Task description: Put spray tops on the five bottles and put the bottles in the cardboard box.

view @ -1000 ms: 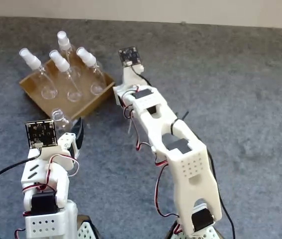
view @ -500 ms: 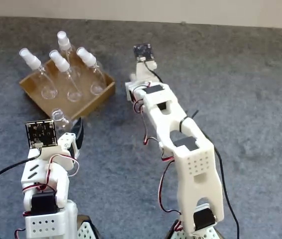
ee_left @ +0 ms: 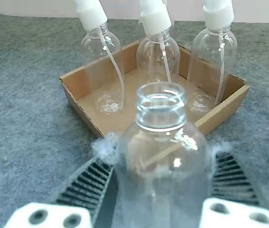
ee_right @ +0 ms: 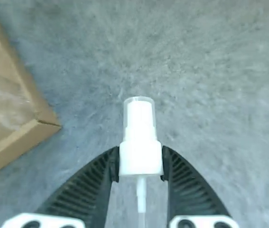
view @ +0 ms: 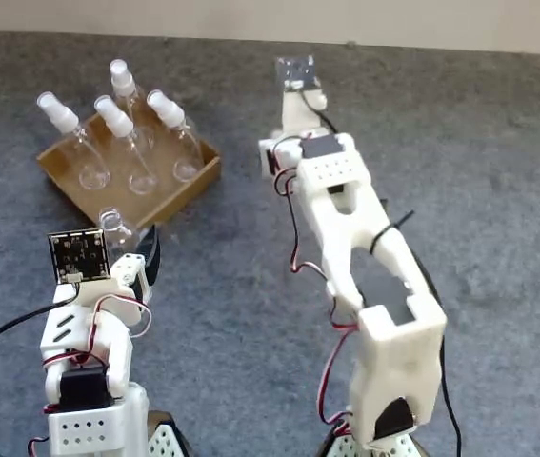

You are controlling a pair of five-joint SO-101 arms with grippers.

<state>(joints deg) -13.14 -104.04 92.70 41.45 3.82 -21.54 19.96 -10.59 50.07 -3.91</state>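
The left end effector (ee_left: 159, 166) is clamped on the one uncapped bottle (ee_left: 159, 133) and holds it upright just beside the near corner of the cardboard box (ee_left: 77, 102). Four capped bottles (view: 122, 133) stand in that box. The right end effector (ee_right: 140, 156) is clamped on the collar of the last spray top (ee_right: 139, 128), with the thin dip tube (ee_right: 141, 199) projecting from its underside. It sits above the bench (view: 479, 143), well apart from the open neck. The main risk is misalignment: if the tube tip meets the rim of the neck instead of the opening, the tube is likely to bend, or to tilt the top in the grip. Downward or twisting force on the top may also make the smooth, clear bottle slip or turn between the fingers. During placement, the bottle may strike the capped bottles and tip them, since they stand close together.
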